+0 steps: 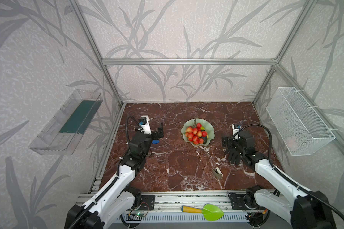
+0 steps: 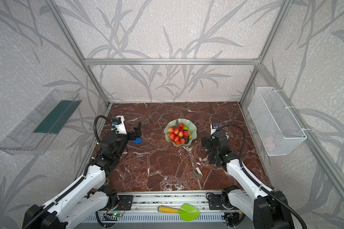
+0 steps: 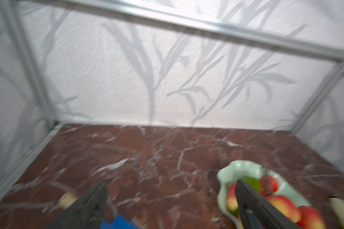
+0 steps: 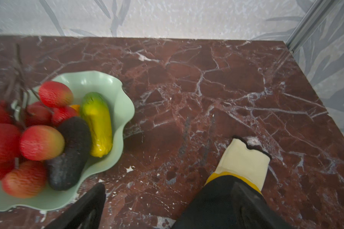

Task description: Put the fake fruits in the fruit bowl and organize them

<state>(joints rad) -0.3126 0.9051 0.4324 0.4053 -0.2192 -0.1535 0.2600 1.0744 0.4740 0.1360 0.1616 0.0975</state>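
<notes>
The fake fruits [image 2: 178,134] all appear to lie in the bowl [image 1: 206,124], which sits in the far half of the table [image 1: 167,168], a little right of the middle. The red berries [image 4: 42,142] are heaped highest, and the dark avocado [image 4: 70,152] and green-yellow fruit [image 4: 96,123] lie side by side against the wall nearest my right arm. My left gripper [image 3: 171,182] is spread wide and empty, beside the bowl above a blue trowel [image 1: 156,142]. My right gripper [image 4: 170,188] is spread too, holding nothing, over a black glove [image 4: 244,160] toward the right edge. I judge only tidying and drawing clear is left. I should lift before swinging away and keep my fingers off the wavy rim, since a nudge could spill that loose heap. The red-brown marble top looks glossy, so the bowl may slide. Leaf-print walls in a metal frame enclose it, with a clear tray [image 1: 66,123] on the left wall and a wire basket [image 1: 298,121] on the right. A small clip [image 1: 217,172] lies toward the front edge.
</notes>
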